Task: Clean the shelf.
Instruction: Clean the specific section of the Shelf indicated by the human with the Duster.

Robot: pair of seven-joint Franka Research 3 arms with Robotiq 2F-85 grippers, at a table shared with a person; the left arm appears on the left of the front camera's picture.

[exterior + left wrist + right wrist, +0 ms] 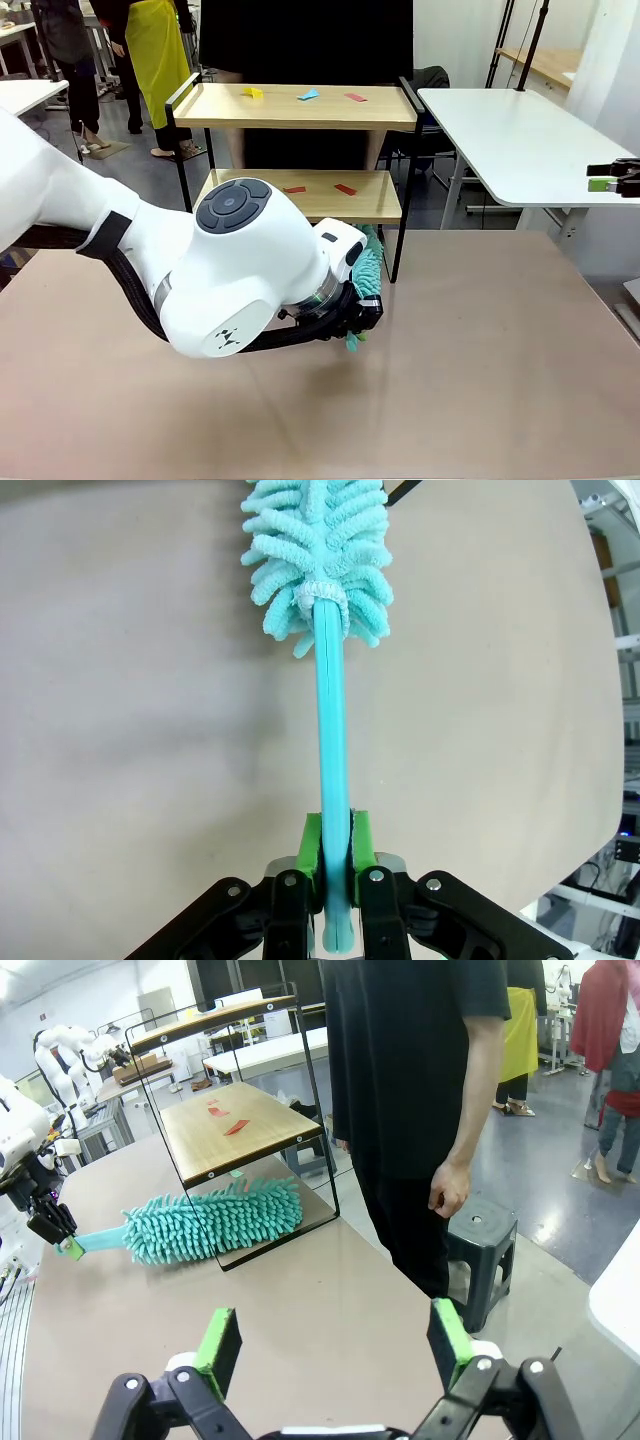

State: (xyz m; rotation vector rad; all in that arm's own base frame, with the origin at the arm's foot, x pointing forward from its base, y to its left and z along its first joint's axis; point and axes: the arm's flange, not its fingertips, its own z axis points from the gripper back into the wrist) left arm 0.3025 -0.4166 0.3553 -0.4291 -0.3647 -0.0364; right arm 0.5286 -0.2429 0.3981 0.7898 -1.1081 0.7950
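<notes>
The shelf (300, 118) stands at the far side of the brown table, its two wooden boards in a black frame. Small paper scraps lie on the top board (308, 95) and the lower board (345, 188). My left gripper (365, 318) is shut on the handle of a teal fluffy duster (333, 770), green pads (312, 852) clamping it near its end. The duster's head (215, 1220) reaches under the shelf's lower board (240, 1125), low over the table. My right gripper (335, 1350) hangs open and holds nothing, off at the table's right side (615, 180).
A person in black (420, 1080) stands just behind the shelf, one hand hanging down. A grey stool (480, 1240) is beside them. A white table (520, 140) stands at the back right. The brown table (480, 380) has free room in front and to the right.
</notes>
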